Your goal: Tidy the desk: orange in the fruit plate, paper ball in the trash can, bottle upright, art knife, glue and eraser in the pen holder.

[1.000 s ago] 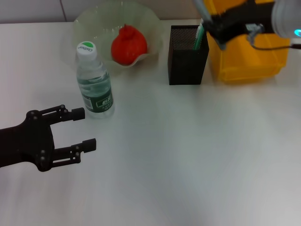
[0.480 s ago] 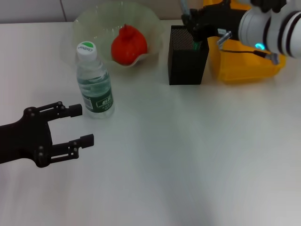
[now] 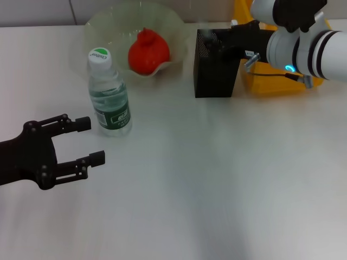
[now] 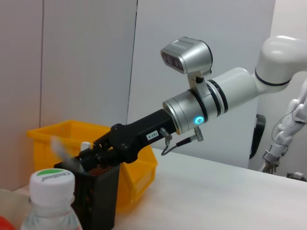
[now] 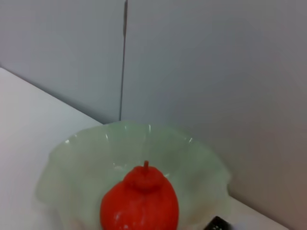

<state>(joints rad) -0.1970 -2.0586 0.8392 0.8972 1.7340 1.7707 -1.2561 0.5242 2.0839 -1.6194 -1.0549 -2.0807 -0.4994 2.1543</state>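
On the white desk [image 3: 217, 179] stand one yellow plastic bin [image 3: 271, 81], one pale green scalloped fruit plate [image 3: 108, 24] holding one red-orange orange [image 3: 148, 52], one black mesh pen holder [image 3: 214, 70], and one upright clear plastic bottle [image 3: 108, 97] with a green-topped white cap. The right end effector [image 3: 225, 43] sits at the pen holder's top rim; it is nearly closed around a slim object. The left end effector [image 3: 84, 142] hangs wide open and empty, just beside the bottle's base.
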